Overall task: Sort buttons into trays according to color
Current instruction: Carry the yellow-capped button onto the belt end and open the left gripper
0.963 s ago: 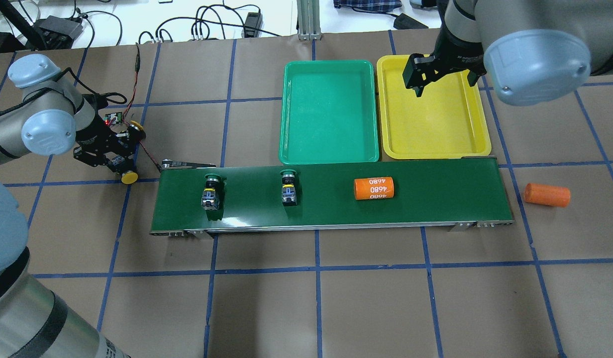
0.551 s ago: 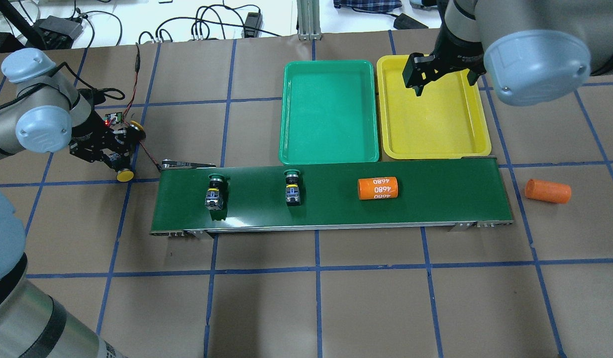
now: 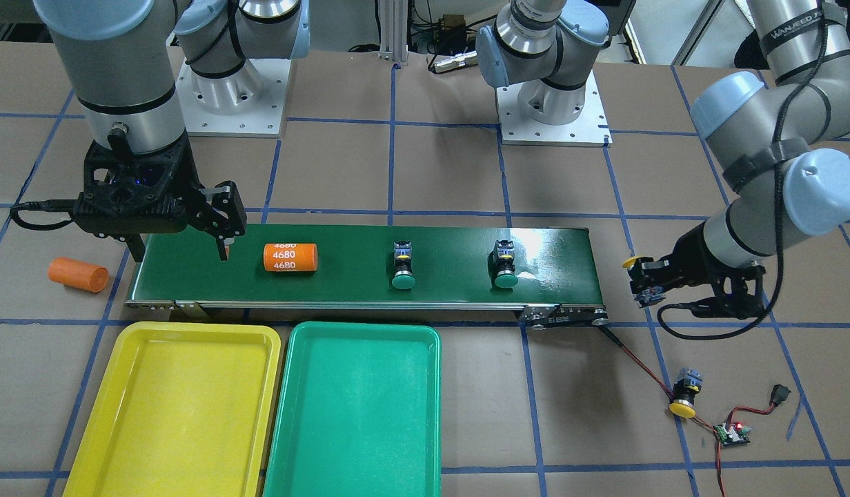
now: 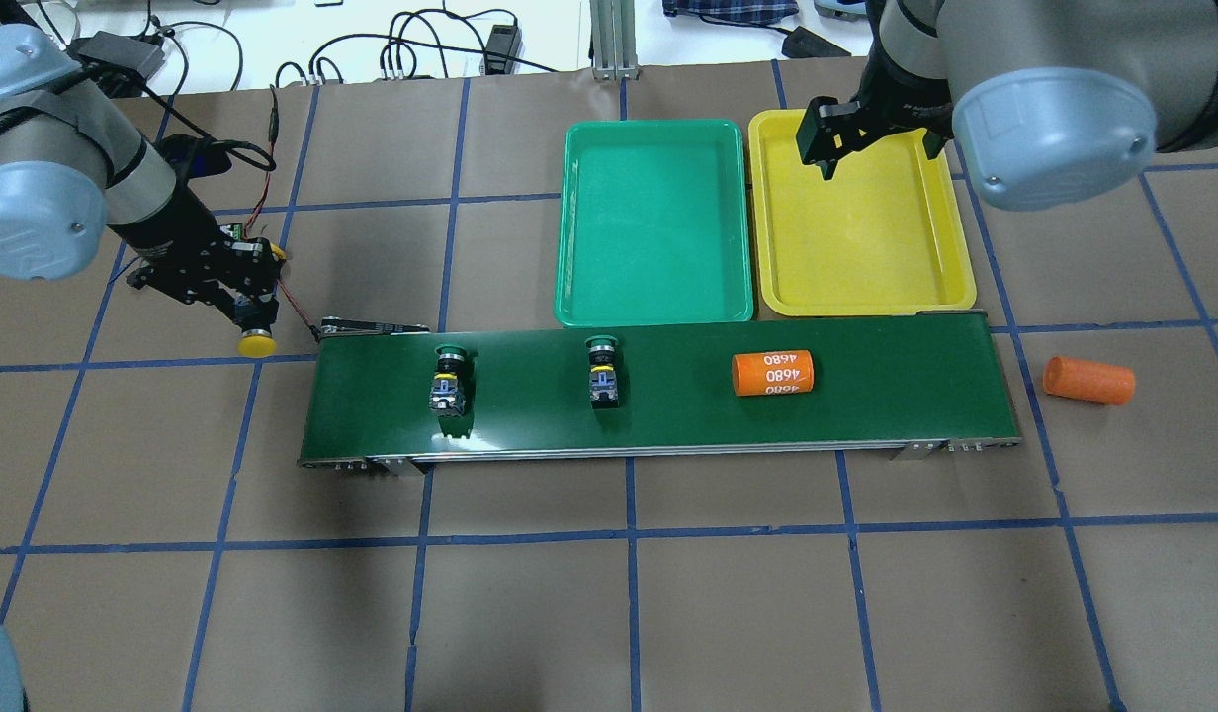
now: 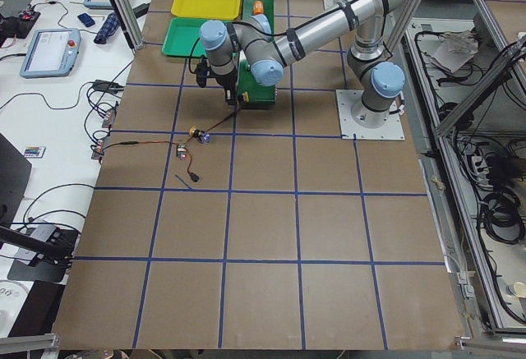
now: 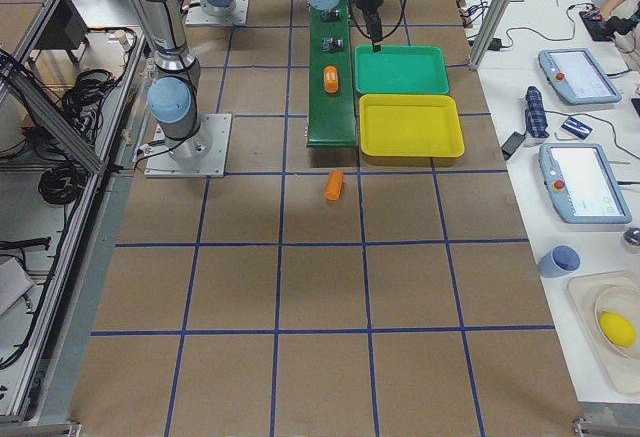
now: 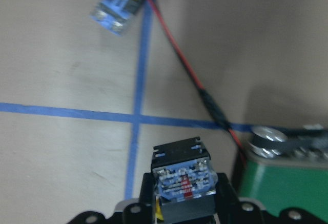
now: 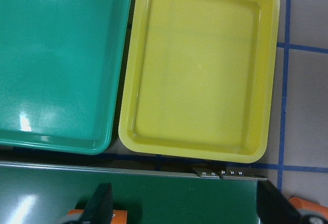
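**Q:** Exterior front-facing: what did I have at the left gripper point(image 3: 647, 283)?
**A:** I saw it pinching a yellow-capped button point(image 3: 630, 263) just off the conveyor belt point(image 3: 452, 245). A second yellow button point(image 3: 684, 400) lay on the table. The first green button point(image 3: 403, 270) and second green button point(image 3: 503, 270) lay on the belt.

**Q:** Overhead exterior?
**A:** I found the right gripper point(image 4: 878, 153) spread wide and empty above the yellow tray point(image 4: 866, 257), with the green tray point(image 4: 653, 227) just beside it.

**Q:** Left wrist-mounted?
**A:** I saw the held button's switch body clamped in the jaws.

**Q:** Right wrist-mounted?
**A:** I saw its fingers apart over the belt.
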